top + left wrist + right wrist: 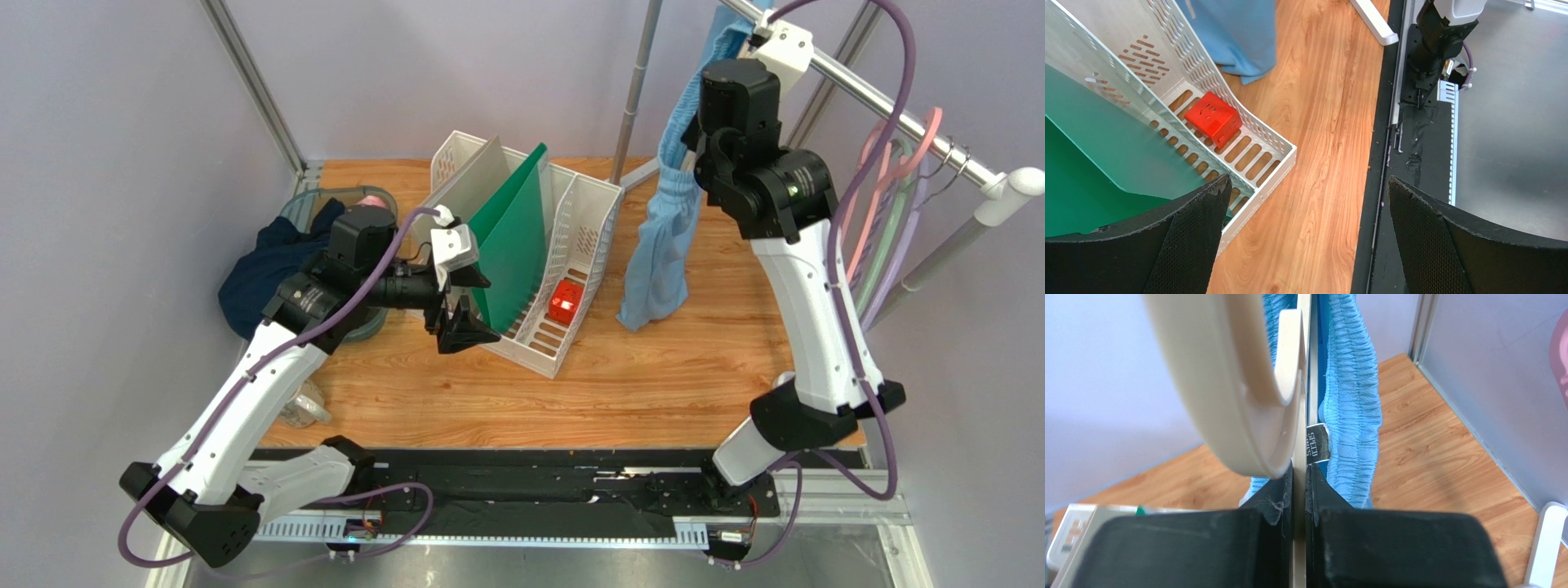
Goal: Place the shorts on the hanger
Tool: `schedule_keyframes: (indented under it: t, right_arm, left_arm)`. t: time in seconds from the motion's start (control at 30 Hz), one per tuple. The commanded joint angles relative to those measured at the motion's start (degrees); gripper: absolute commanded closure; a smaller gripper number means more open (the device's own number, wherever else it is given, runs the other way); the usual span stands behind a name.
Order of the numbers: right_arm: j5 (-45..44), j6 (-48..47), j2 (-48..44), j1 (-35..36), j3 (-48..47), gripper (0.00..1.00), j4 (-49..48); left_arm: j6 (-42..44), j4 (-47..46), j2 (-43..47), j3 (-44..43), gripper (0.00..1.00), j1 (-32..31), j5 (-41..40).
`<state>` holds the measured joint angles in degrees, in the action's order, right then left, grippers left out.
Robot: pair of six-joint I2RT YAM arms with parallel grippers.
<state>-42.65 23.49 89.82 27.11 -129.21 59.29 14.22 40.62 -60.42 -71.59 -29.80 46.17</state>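
Item: shorts (656, 245), sky-blue, hanging full length from the beige hanger (1229, 386), raised well above the surface (687, 368) near the metal rail (883, 116). Right fingers (1281, 496) pinched tight on the hanger's thin body, waistband just behind. Left fingers (1192, 233) spread wide and empty, beside the file rack (589, 233). Step, as judged: draping near done. Next move needs a steady hold and a check that the waistband sits securely.
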Motion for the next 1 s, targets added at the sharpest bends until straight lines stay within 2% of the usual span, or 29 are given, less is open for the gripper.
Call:
schedule_keyframes:
  t: [0.0,0.17,0.73,0.97]
  right_arm:
    - [-10.51,-0.11,3.78,-0.13,-6.57,1.0,-9.63]
    - [-12.71,-1.6,8.87,-0.13,-10.8,1.0,-13.48]
    - [-17.9,-7.93,18.02,-0.22,-12.91,1.0,-29.57]
    - [-16.85,-9.86,20.57,-2.06,-14.14,1.0,-35.2]
  left_arm:
    - [0.28,-1.95,-1.1,-0.65,0.01,0.27,2.87]
    - [2.21,-0.2,-1.19,-1.0,0.01,0.27,2.69]
    - [10.39,13.6,0.48,-2.32,0.01,1.06,6.03]
    - [12.32,17.65,0.75,-4.26,0.01,2.12,6.3]
